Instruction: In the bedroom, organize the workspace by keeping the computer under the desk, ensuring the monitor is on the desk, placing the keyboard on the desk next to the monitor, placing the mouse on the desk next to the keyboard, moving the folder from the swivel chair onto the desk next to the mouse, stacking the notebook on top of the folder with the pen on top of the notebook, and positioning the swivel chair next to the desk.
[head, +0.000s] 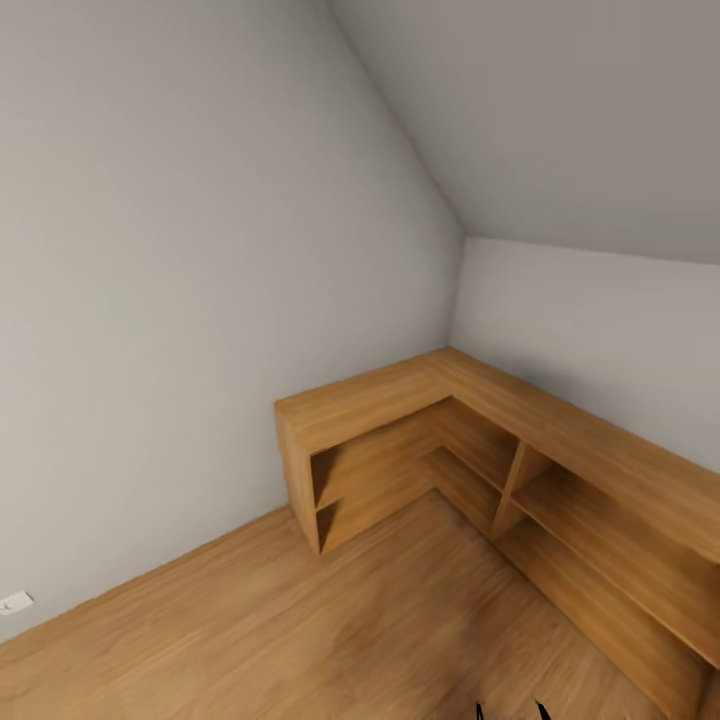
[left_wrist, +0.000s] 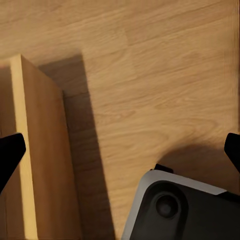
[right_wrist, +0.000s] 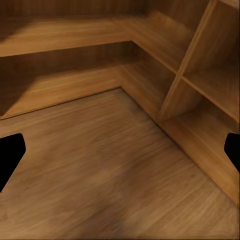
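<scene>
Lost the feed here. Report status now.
Both tools open, holding nothing. Facing a corner shelf unit on wood floor; no desk items in sight. Left wrist view: robot base beside a wooden panel.

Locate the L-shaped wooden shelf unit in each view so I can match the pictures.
Head view: the shelf unit sits in the room corner, from centre to the right edge.
Right wrist view: the same unit seen close, its open compartments beyond the floor.
Left wrist view: a wooden panel stands beside the robot's base; whether it belongs to the unit, I cannot tell.
Shared landmark: the wood floor.
</scene>
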